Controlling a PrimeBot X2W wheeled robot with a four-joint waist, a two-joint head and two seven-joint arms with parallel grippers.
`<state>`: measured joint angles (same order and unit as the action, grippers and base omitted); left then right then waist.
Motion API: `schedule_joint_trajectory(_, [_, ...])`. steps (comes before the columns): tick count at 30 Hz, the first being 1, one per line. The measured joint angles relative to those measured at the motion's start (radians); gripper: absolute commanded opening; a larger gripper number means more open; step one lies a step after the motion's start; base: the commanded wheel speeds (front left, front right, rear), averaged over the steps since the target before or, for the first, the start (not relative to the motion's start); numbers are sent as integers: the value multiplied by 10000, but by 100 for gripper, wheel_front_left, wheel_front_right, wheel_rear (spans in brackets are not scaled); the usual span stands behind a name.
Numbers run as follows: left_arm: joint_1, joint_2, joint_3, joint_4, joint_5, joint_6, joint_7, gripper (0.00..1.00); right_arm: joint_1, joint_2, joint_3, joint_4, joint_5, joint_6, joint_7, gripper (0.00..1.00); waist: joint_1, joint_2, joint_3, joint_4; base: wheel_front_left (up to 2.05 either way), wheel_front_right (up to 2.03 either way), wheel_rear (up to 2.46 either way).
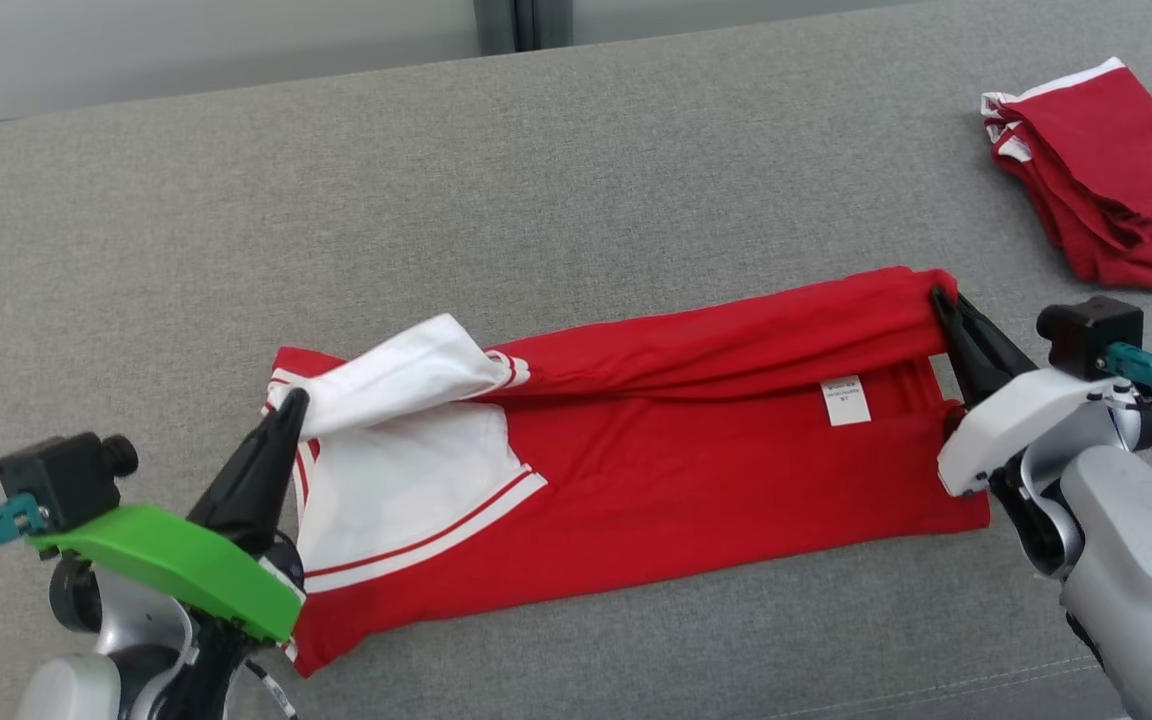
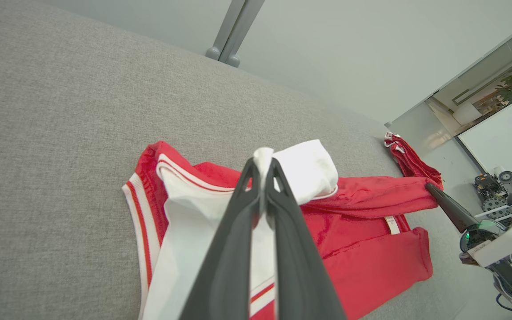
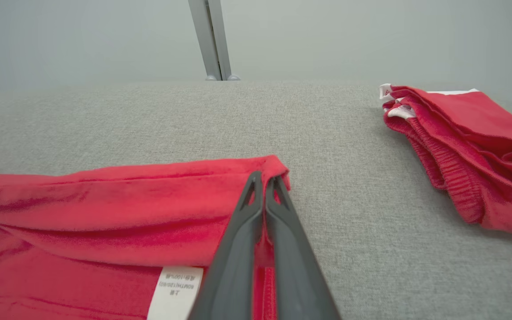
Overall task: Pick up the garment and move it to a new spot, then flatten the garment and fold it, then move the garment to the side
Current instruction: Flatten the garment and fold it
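So the garment [image 1: 696, 470] lies across mid-frame, left gripper [image 1: 288, 405] pinching its white flap [image 1: 406, 375] at lower left and right gripper [image 1: 939, 300] pinching the red edge at right, so I'd carry both over together, keeping the fold taut.

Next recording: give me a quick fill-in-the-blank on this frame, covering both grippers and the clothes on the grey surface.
1. The left gripper is clamped on the ____ part of the garment.
2. The right gripper is ____ on the garment's red edge.
3. The folded pile of red clothes lies toward the robot's ____ side.

Missing words: white; shut; right.
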<state>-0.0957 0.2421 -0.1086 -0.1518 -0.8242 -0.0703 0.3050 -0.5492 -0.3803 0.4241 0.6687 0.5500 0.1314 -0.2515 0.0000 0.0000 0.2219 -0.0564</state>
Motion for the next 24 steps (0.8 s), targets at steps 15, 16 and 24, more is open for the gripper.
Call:
schedule_joint_trajectory(15, [1438, -604, -117, 763, -184, 17, -876, 0, 1967, 855, -1885, -1014, -1003, 0, 255, 0, 0, 0, -163, 208, 0, 0, 0])
schedule_joint_trajectory(16, [1460, -616, -105, 844, -186, 0, -922, 0, 2032, 917, -1973, -1047, -1076, 0, 270, 0, 0, 0, -160, 200, 0, 0, 0])
schedule_joint_trajectory(24, [1809, -742, -153, 1221, -274, -82, -1256, 100, 2531, 1434, -2788, -1174, -1419, 0, 247, 100, 0, 0, -236, 176, 0, 0, 0])
